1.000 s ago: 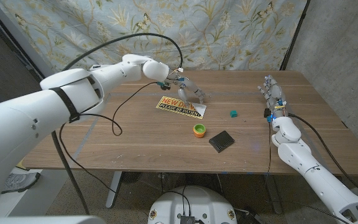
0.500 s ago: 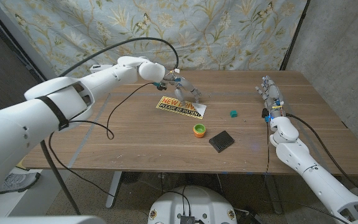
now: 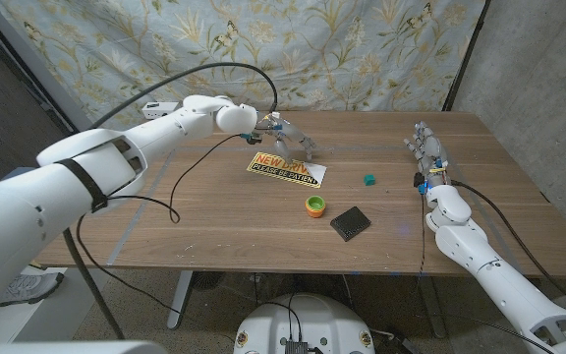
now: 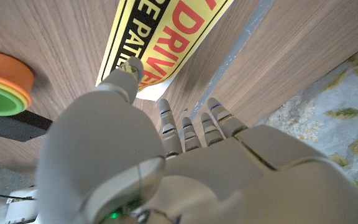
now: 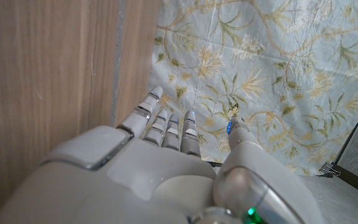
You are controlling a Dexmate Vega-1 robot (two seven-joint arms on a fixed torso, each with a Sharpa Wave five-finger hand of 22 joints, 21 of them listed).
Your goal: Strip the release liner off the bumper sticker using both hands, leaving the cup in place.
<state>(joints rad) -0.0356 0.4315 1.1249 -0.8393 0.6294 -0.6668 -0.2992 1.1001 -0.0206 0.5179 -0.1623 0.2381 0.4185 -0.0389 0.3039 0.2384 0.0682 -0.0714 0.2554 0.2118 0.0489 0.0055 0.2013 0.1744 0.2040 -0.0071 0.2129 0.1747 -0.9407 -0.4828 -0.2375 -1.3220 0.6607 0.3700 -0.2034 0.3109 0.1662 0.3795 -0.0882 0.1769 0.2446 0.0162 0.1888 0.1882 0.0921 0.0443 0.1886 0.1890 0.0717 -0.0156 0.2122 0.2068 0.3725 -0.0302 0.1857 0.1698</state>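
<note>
The bumper sticker (image 3: 285,168) lies on the table with its far right corner folded over, showing white; it is yellow with a black band; in the left wrist view the sticker (image 4: 160,37) shows red and black print. My left hand (image 3: 288,134) hovers at its far edge, fingers stretched out and holding nothing. The thumb (image 4: 128,70) overlaps the sticker's edge in that view; I cannot tell if it touches. The orange cup with a green inside (image 3: 314,206) stands in front of the sticker, and the cup (image 4: 2,84) also shows in the wrist view. My right hand (image 3: 428,152) stands at the table's right, fingers (image 5: 166,124) extended, empty.
A black square pad (image 3: 350,223) lies near the cup's right front. A small teal piece (image 3: 368,180) sits to the right of the sticker. A floral cloth (image 3: 342,49) hangs behind the table. A black cable (image 3: 180,187) loops over the left of the table.
My left hand has drawn back a little toward the far left, but still hovers by the sticker's far right part. The sticker, the cup and my right hand have stayed put.
</note>
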